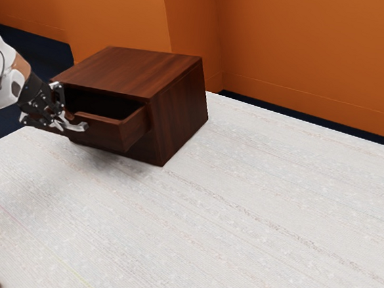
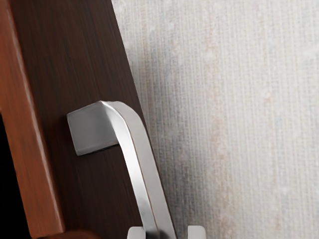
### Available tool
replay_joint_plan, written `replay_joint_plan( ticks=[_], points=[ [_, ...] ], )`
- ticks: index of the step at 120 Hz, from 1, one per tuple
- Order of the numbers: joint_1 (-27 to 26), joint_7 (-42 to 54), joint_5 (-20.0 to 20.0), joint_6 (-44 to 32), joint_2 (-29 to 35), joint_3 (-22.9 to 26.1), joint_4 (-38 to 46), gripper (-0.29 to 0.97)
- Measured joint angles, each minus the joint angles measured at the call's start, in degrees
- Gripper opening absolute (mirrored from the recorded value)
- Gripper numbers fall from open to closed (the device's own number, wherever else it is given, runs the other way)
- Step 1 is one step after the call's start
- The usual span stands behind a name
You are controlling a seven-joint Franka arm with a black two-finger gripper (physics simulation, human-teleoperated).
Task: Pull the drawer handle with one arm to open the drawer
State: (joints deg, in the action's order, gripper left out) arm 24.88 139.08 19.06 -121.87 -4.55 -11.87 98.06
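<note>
Gripper [image 1: 59,119] at ext. view's left, clamped on the handle [image 1: 76,127], w/ a pad [image 2: 135,232] each side of it in wrist view. Handle sits on the drawer [image 1: 111,131] front. Drawer is partly out of the cabinet [image 1: 175,101], dark gap showing above it; table [image 1: 274,213] runs off to the right. Step looks like mid-pull, not done. Next move prob. needs a straight pull away from the cabinet, along the slide, w/o twisting or slipping off. Handle's long axis runs level across the drawer front; drawer faces ext. view's left, toward the arm.
</note>
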Motion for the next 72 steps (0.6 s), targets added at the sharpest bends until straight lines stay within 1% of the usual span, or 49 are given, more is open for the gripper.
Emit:
replay_joint_plan(
  ticks=[21,51,72],
  points=[
    [0.45,1.31,0.23,-1.36,3.74,0.1,5.48,-0.1],
    [1.02,2.94,-0.66,-2.27,9.01,0.22,11.82,-0.1],
    [-0.56,4.05,-1.51,-2.53,12.57,0.01,15.68,-0.1]
  ],
)
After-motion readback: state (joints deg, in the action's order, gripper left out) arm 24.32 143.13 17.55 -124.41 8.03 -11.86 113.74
